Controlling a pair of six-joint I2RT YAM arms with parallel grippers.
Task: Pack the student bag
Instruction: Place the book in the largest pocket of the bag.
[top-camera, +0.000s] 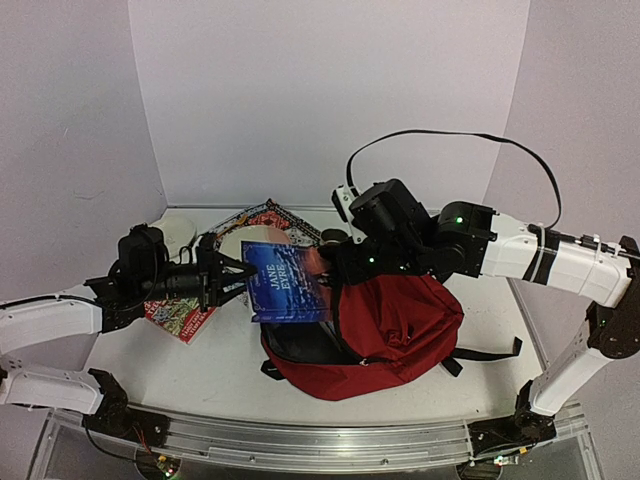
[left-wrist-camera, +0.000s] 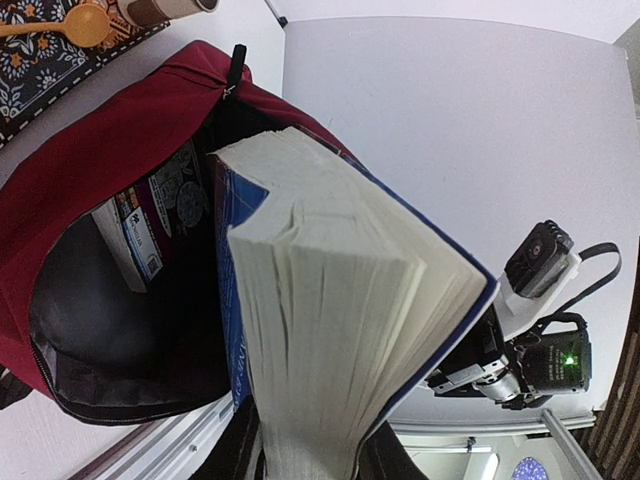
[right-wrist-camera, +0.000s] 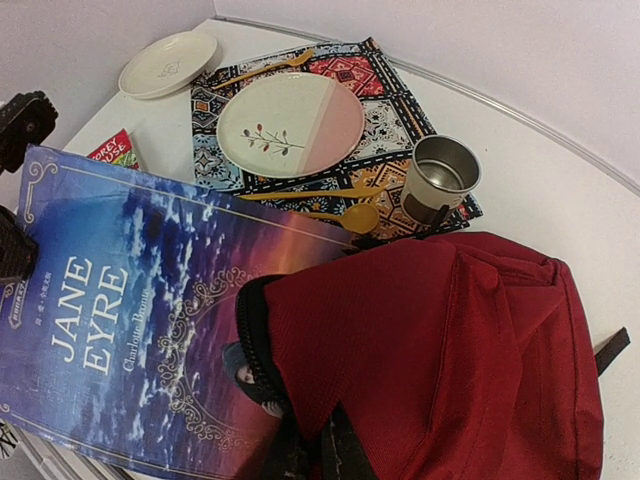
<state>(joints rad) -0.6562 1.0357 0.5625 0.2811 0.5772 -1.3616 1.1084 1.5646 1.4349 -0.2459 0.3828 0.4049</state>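
The student bag (top-camera: 400, 325), dark red with black trim, lies open on the table with its mouth facing left. My left gripper (top-camera: 238, 274) is shut on a thick blue book titled Jane Eyre (top-camera: 287, 282) and holds it at the bag's mouth. In the left wrist view the book's page edge (left-wrist-camera: 340, 300) fills the middle between my fingers (left-wrist-camera: 230, 448), with the bag's dark inside (left-wrist-camera: 100, 320) behind it and another book (left-wrist-camera: 140, 235) in there. My right gripper (right-wrist-camera: 318, 442) is shut on the bag's zipper edge (right-wrist-camera: 262, 350), lifting the red flap (right-wrist-camera: 460, 340) over the blue cover (right-wrist-camera: 120, 330).
Behind the bag lies a patterned placemat (right-wrist-camera: 385, 110) with a pink-and-white plate (right-wrist-camera: 290, 125), orange spoons (right-wrist-camera: 350, 215) and a metal cup (right-wrist-camera: 442, 178). A small white plate (right-wrist-camera: 167, 63) sits at the far left. A red printed booklet (top-camera: 182, 316) lies under my left arm.
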